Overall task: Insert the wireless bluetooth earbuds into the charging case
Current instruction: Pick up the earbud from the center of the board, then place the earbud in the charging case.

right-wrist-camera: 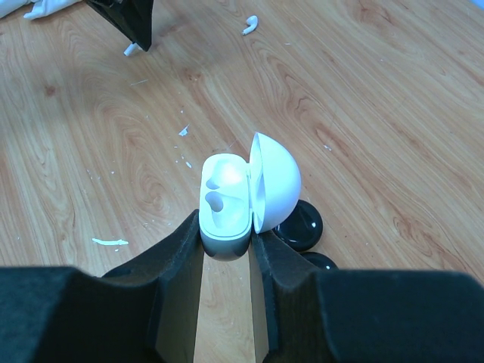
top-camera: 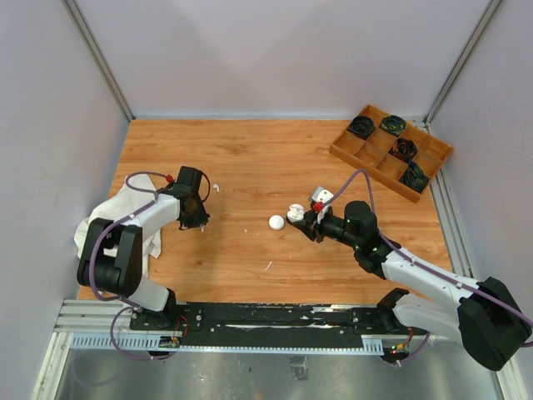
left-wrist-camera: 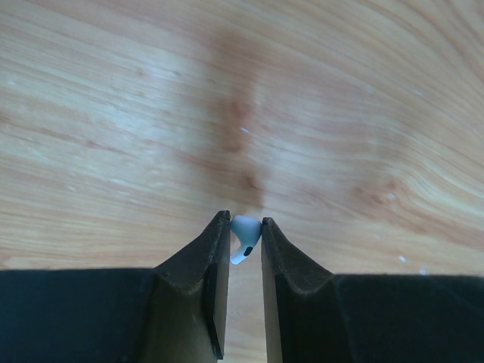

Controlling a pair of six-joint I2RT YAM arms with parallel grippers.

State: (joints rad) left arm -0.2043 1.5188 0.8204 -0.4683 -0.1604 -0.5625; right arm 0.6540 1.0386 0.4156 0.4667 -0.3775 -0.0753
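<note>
**L gripper** (left-wrist-camera: 246, 221): jaws pinched on a white earbud (left-wrist-camera: 243, 238). Grip is at the extreme tips, head held between them, stem sticking out. Arm sits low over the wooden table (left-wrist-camera: 242, 91); contact w/ surface cannot be told.

**R gripper** (right-wrist-camera: 225, 246): jaws clamped on the base of the white charging case (right-wrist-camera: 225, 198). Lid (right-wrist-camera: 277, 181) hinged open, two sockets facing up, both look vacant.

**Surroundings:** second white earbud (right-wrist-camera: 250, 24) loose on table near L arm, well apart from case. Black puck (right-wrist-camera: 299, 227) just behind case; white puck (top-camera: 276, 222) beside it.

**Assessment:** step in hand is to bring the held bud to the case.
- R to hold case steady, opening toward L.
- L to come in from above, stem lined up w/ socket.
- Release only once seated.
- Risk: a tip-only grip may let the bud twist.
</note>
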